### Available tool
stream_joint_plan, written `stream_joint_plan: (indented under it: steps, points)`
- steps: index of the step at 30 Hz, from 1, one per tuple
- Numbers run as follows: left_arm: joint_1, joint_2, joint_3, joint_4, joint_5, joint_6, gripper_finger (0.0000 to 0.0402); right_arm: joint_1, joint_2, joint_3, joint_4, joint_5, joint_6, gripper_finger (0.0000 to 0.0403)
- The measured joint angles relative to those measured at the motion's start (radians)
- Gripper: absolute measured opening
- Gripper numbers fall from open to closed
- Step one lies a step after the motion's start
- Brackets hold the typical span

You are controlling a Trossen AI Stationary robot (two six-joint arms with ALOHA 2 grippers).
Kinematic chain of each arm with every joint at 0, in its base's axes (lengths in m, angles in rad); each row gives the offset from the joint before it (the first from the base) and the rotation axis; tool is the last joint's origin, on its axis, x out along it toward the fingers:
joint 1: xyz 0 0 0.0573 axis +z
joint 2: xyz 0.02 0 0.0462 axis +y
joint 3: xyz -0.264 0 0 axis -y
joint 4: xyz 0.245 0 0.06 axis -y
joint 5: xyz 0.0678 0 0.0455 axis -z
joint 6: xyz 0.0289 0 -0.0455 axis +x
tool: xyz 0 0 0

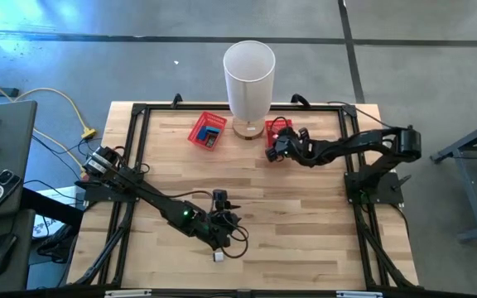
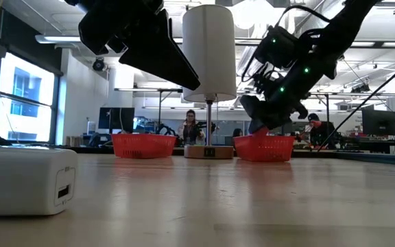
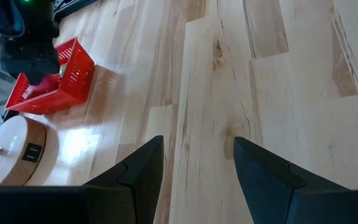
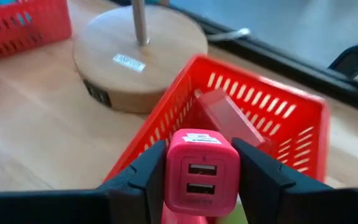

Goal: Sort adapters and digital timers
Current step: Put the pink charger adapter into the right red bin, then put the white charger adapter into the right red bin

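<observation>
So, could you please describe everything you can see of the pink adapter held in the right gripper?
The pink two-port USB adapter is a small, rounded block of glossy plastic. Its face shows two stacked rectangular USB sockets, and a white label sits on its upper side. The right gripper is shut on it, one dark finger against each side. It is held over the near rim of the red slotted plastic basket beside the round wooden lamp base; a reddish block already lies inside that basket.

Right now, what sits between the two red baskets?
High view: the lamp, its round wooden base standing between the left red basket and the right red basket. The low view shows the same.
</observation>
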Motion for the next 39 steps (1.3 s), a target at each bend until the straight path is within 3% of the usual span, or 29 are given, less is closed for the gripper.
stream_joint_plan:
  steps: [18,24,34,39]
  points:
    - [0.001,0.000,0.000,0.001,0.000,0.003,0.0183,-0.046,0.007,0.000,0.033,-0.055,0.009,0.0166]
    - [0.001,0.000,0.000,0.001,0.000,0.003,0.0183,-0.068,0.007,0.000,0.058,-0.165,0.023,0.0170]
    - [0.001,0.000,0.000,-0.006,0.001,0.000,0.0183,-0.071,0.007,0.000,0.086,-0.145,0.002,0.0257]
    - [-0.003,0.000,0.000,-0.035,0.001,0.001,0.0183,-0.064,0.007,0.000,0.127,-0.146,-0.091,0.0286]
